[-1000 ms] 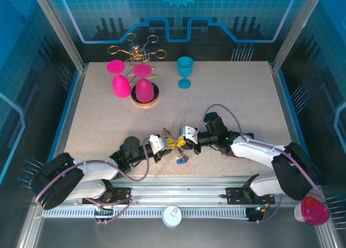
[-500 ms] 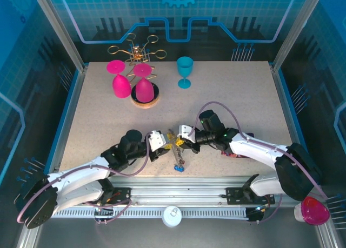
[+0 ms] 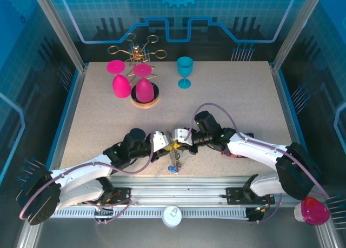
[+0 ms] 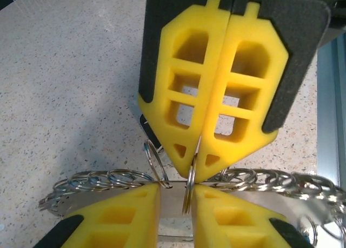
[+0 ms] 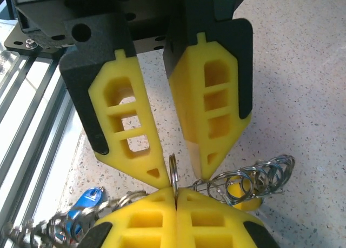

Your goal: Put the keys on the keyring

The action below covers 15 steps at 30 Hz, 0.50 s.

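Keyring (image 4: 108,178) held just above the table (image 3: 227,102), near its front edge at mid-width. Reaching in from the table's left, left gripper (image 4: 175,186), fingers slightly parted around one silvery ring (image 5: 173,169). Keys (image 3: 174,165) bunched closer to the table's front edge. From the table's right, right gripper (image 5: 175,191) pressed shut, pinching that same ring.

The counter (image 3: 227,102) is beige with fine dark speckles. The left end effector (image 5: 182,172) and the right end effector (image 4: 195,169) both have bright yellow latticed fingers on black mounts. The keyring (image 4: 102,180) shows silver rings. Among the keys (image 5: 89,196), one head is blue and another yellow. Two goblets (image 3: 120,80) are pink, a third goblet (image 3: 185,71) is teal, and the wire rack (image 3: 138,51) is gold.
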### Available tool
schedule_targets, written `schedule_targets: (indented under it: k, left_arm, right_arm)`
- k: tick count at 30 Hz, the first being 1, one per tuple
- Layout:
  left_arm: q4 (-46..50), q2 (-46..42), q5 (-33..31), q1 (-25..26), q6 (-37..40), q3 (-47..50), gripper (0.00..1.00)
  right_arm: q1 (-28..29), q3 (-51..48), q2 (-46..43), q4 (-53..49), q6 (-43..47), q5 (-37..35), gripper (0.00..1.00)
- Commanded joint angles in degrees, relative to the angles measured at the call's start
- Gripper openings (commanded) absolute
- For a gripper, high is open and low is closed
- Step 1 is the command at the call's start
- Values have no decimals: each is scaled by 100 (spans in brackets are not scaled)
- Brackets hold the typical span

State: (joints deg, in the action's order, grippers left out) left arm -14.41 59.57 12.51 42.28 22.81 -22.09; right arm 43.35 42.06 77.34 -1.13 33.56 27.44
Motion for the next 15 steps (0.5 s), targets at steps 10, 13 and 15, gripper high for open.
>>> schedule_targets:
  k: [10,13,15]
  left_arm:
    - [-312,8,446,-111,180,-203,0]
    - [-419,-79,516,-167,155,-84,0]
    - [-495,-120,554,-194,140,-19,0]
  right_arm:
    - [29,74,-52,268,-155,279,1]
    - [-306,-349,-296,887,-654,597,16]
    - [-472,-607,-375,1238,-898,811,19]
